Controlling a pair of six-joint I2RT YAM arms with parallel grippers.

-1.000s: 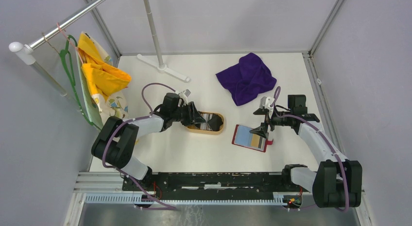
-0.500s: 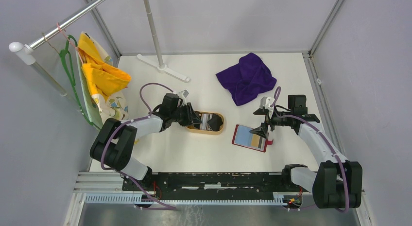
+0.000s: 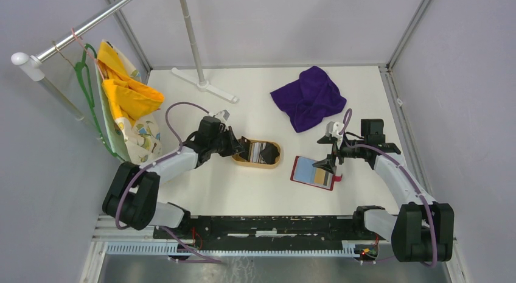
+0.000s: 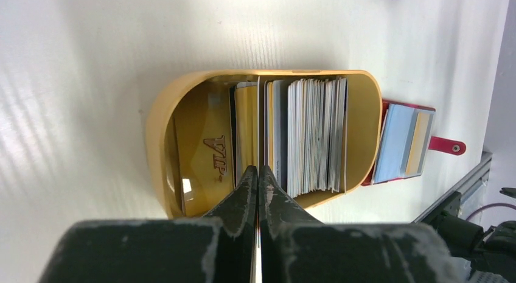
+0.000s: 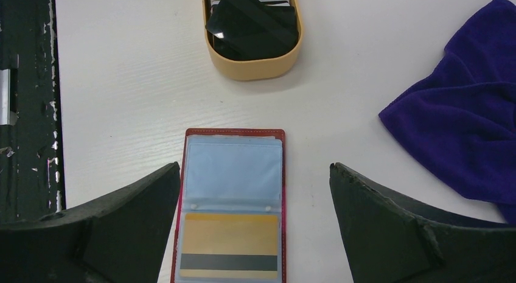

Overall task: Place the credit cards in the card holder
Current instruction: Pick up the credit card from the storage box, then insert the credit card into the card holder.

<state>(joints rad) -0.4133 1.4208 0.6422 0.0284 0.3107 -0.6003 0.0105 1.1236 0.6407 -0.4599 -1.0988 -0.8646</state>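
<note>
While the left gripper (image 4: 258,173) has its 2 fingers pressed shut on what looks like 1 credit card (image 4: 260,122) seen edge-on, it sits at the left end of the 1 oval tan tray (image 4: 159,115). The other credit cards (image 4: 315,137) stand in that tray, packed too tightly to count. Just right of the tray, the 1 red card holder (image 5: 233,133) lies open on the white table (image 3: 243,192), with 1 gold card (image 5: 230,243) already in its near sleeve. Above the holder, the right gripper (image 5: 254,168) hangs with its 2 fingers spread wide, holding nothing. At the back, right of the middle, lies 1 crumpled purple cloth (image 3: 310,97).
</note>
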